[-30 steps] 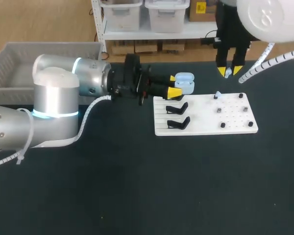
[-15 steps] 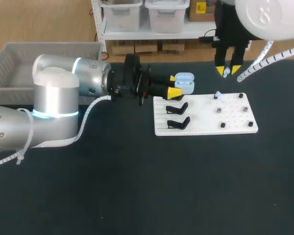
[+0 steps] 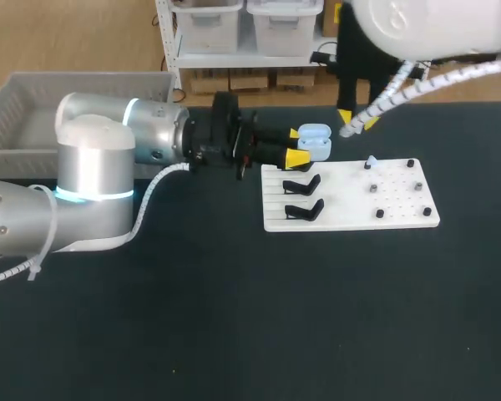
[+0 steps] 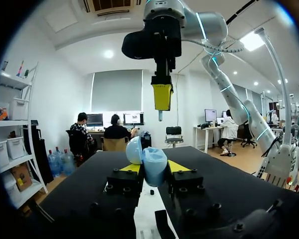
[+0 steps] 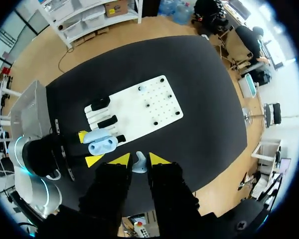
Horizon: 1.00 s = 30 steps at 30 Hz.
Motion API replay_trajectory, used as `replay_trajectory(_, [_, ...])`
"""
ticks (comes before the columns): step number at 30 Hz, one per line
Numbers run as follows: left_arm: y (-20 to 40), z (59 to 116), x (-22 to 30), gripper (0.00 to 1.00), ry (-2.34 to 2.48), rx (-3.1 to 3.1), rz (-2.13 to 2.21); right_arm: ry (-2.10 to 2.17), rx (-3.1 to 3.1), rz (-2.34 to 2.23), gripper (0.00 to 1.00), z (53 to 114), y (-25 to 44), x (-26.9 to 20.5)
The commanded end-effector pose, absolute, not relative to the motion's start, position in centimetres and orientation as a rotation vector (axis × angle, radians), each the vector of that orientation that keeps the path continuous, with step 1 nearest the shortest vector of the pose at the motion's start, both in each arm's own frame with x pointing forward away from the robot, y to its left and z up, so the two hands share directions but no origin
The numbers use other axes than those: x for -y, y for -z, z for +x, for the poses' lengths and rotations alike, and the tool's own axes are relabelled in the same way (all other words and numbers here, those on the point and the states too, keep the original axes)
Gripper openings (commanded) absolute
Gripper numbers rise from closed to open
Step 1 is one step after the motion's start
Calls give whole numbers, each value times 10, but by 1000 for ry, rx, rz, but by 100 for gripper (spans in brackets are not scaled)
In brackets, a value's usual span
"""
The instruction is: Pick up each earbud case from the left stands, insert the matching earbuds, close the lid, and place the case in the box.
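Your left arm point(image 3: 150, 138) lies level, left tool point(image 3: 296, 145) clamping the glossy pale-blue open case point(image 3: 316, 140); right tool point(image 5: 138, 159), at its two o'clock, pinches a rounded white earbud point(image 5: 139, 164).

silver-white arms point(image 3: 92, 167) (spiral-wrapped cables point(image 3: 154, 192))

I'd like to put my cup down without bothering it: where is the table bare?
Bare: the wide near stretch of table in front of the board, and the strip right of the board. Crowded: the board's far left corner, where the left gripper holds the case and the right gripper hangs above with an earbud.
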State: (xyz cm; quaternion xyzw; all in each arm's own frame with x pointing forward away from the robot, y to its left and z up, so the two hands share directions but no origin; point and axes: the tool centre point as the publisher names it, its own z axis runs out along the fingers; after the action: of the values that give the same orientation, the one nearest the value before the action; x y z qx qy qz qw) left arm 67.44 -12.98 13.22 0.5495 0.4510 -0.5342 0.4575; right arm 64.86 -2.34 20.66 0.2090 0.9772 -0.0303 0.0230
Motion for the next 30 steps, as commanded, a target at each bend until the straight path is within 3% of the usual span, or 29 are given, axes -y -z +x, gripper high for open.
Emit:
replay_trajectory(1, [-132, 672, 130, 0, 1310, -1112, 1349, 185, -3022, 700, 0, 657, -206, 12])
replay_trajectory(30, [-132, 672, 130, 0, 1310, -1112, 1349, 301, -2920, 944, 0, 665, -197, -15])
